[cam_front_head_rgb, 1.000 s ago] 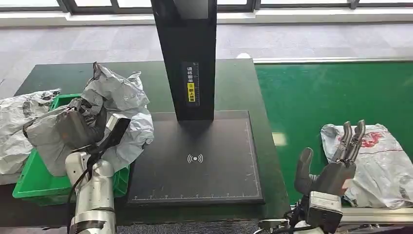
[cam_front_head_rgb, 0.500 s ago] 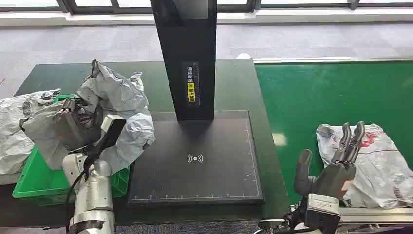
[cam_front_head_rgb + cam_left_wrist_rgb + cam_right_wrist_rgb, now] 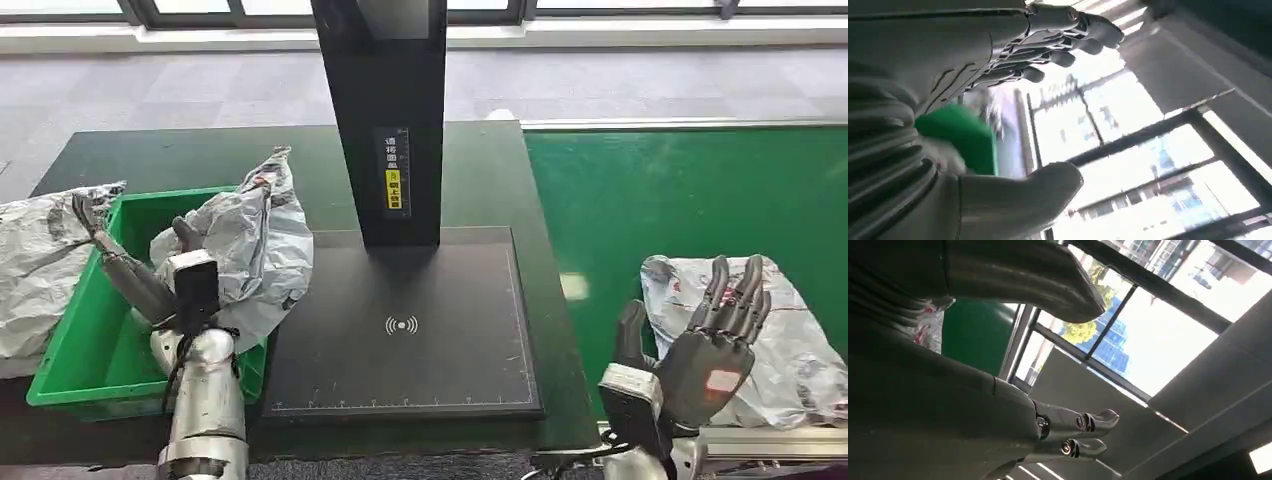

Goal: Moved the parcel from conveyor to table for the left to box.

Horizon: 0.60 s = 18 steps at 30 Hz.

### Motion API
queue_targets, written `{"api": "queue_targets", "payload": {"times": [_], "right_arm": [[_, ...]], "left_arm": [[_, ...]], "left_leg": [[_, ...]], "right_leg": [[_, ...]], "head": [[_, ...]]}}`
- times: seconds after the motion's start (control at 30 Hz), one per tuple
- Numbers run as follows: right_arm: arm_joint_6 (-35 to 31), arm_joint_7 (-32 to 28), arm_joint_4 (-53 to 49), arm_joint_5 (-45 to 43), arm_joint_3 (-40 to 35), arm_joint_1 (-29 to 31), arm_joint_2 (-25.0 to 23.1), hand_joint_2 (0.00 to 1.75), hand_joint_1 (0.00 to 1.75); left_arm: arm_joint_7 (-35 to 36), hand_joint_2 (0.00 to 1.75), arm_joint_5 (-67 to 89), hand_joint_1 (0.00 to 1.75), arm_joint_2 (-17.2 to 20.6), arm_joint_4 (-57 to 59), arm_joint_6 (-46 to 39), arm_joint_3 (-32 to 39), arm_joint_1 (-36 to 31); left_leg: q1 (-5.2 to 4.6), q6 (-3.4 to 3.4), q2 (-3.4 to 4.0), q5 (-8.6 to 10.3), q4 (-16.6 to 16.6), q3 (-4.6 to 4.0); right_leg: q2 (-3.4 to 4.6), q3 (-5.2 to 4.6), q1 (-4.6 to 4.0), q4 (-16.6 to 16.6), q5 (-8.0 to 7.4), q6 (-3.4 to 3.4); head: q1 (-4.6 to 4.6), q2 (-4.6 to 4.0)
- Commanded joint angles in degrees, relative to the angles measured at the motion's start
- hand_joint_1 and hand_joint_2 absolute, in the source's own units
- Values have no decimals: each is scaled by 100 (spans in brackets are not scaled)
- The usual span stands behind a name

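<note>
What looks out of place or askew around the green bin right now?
The grey parcel is not fully inside the green bin: it drapes over the bin's right wall onto the black scanner plate. The left hand is open over the bin.

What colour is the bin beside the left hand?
Bright green bin, clearest in the head view.

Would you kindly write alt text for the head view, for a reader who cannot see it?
The robot's open left hand hovers over a green plastic bin where a crumpled grey plastic parcel slumps over the rim. Its open right hand is raised before a white plastic parcel lying on the green conveyor belt, beside a black scanning pad.
</note>
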<state>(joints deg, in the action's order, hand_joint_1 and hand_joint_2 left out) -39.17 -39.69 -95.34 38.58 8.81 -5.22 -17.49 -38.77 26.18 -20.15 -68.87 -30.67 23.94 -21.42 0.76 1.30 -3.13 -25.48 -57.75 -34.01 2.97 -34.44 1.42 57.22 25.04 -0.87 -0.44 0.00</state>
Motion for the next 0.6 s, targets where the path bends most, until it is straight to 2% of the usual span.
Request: {"api": "queue_targets", "payload": {"times": [0.03,0.07,0.1,0.33,0.4,0.43,0.47,0.6], "right_arm": [[-83,1,1196,795,1696,569,-251,0,0],[-83,223,1244,1279,2043,727,-251,0,0],[-83,250,1354,1394,2209,837,-251,0,0],[-83,175,1565,1507,2560,966,-251,0,0],[-83,500,1425,2041,2955,1040,-251,0,0],[-83,646,1389,2294,3098,1074,-251,0,0],[-83,1009,1382,2877,3411,1165,-251,0,0],[-83,1009,1382,2877,3411,1165,-251,0,0]], "left_arm": [[-123,175,-1415,0,213,-38,1935,-1906,422],[-123,175,-1601,0,229,-144,2463,-2122,503],[-123,175,-1725,0,175,-272,2713,-2241,581],[-123,175,-1711,0,70,-412,2815,-2489,694],[-123,175,-1898,0,53,-522,3174,-2562,767],[-123,175,-1963,0,44,-559,3331,-2578,791],[-123,175,-2169,0,42,-636,3792,-2642,850],[-123,175,-2169,0,42,-636,3792,-2642,850]], "left_leg": [[1,-9,8,1,11,10],[2,-10,20,-1,13,10],[-3,-11,30,-1,17,18],[-4,-10,25,-5,16,16],[-6,-9,32,-7,16,19],[-7,-8,8,-3,12,8],[-7,-10,13,-4,16,14],[-9,-8,13,-5,12,9]], "right_leg": [[-33,23,-8,-17,-1,5],[-31,22,-10,-21,-3,7],[-27,25,-5,-21,-2,8],[-31,28,-7,-22,-1,8],[-20,24,-5,-19,0,9],[-30,20,-2,-14,3,5],[-38,26,-4,-19,3,7],[-21,17,0,-13,2,3]], "head": [[2,0],[2,0],[2,0],[2,0],[2,0],[2,0],[2,0],[2,0]]}}
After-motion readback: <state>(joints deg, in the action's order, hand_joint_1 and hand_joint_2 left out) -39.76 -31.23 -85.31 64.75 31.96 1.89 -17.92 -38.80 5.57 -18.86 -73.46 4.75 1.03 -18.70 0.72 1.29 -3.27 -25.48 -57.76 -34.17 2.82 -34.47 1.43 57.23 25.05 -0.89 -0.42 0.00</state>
